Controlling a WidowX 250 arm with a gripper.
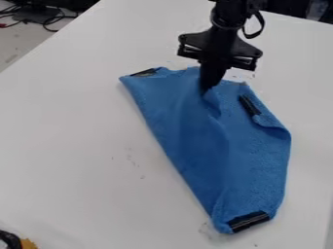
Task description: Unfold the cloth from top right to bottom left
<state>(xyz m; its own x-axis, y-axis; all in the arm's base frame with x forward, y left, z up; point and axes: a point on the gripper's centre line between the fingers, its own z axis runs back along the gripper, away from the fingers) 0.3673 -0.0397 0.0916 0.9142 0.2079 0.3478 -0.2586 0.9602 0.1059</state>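
The blue cloth [189, 131] lies partly folded on the white table, stretching from upper left to lower right. Black strips mark its upper left corner, its right side and its bottom tip. A crease runs down its middle from where the black gripper [207, 90] meets it, near the upper edge. The gripper hangs downward with its tip against the cloth, and the fabric bunches up around that tip. On the right side an edge of the cloth is turned over near the strip.
The white table [71, 141] has small dark marks on its surface. Black cables [48, 19] lie beyond its upper left edge. A black and orange object [16, 241] is at the bottom left corner.
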